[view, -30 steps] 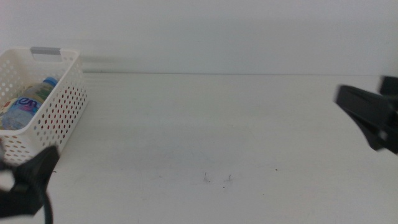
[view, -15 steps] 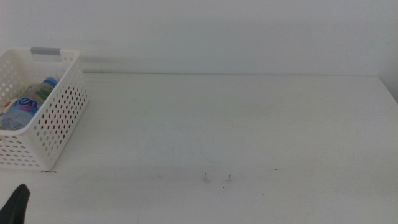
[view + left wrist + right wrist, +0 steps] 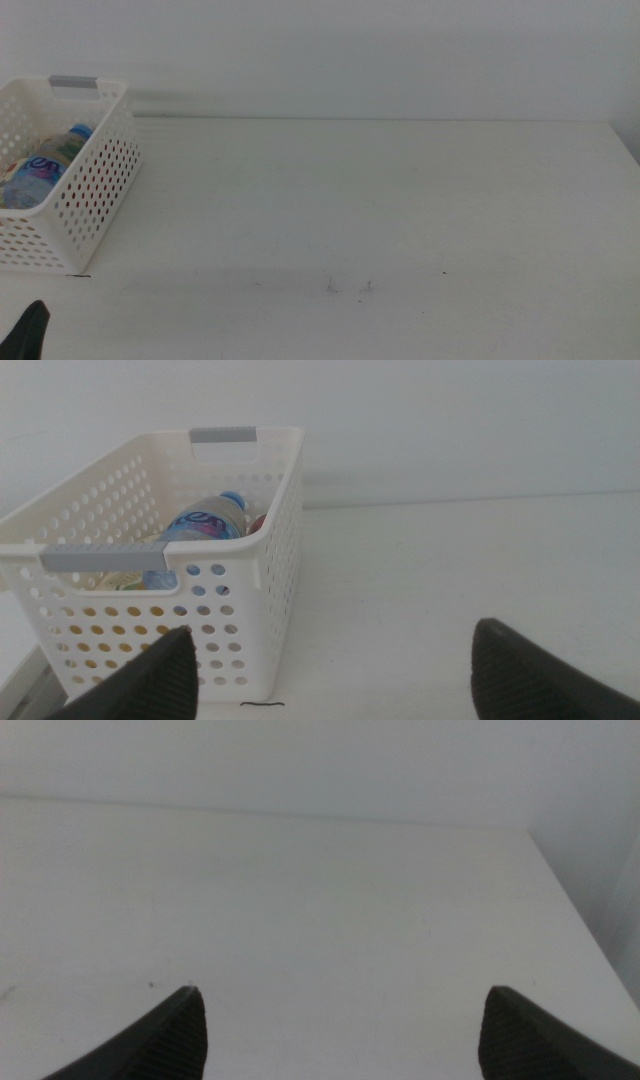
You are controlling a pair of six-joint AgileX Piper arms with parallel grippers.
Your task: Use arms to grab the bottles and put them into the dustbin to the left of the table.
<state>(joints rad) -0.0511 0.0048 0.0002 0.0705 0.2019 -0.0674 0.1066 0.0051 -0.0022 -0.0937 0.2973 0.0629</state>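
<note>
The left gripper hangs low over the near left part of the table, with its jaws spread wide apart and nothing between them; part of the dustbin and bare tabletop show in the gap. In the middle view just one dark tip of it pokes in at the bottom left corner. It touches neither the dustbin nor any bottle.

The right gripper is out of the middle view altogether. Its wrist view shows its two dark jaws equally wide apart, empty, above plain white tabletop near the table's right edge.

The dustbin stands at the left end of the table, a white perforated basket with grey handle bars on its rim. The left gripper sits just in front of it, facing its near wall.

The bottles lie inside the dustbin. The water bottle, clear with a blue cap, lies tilted on top, its cap pointing toward the far end; it also shows in the middle view. Beside its neck a small patch of red shows against the basket's inner wall, the red can, mostly hidden. Yellowish colour shows low through the wall holes, but I cannot tell its shape.

A few small dark specks mark the table near its front middle.
</note>
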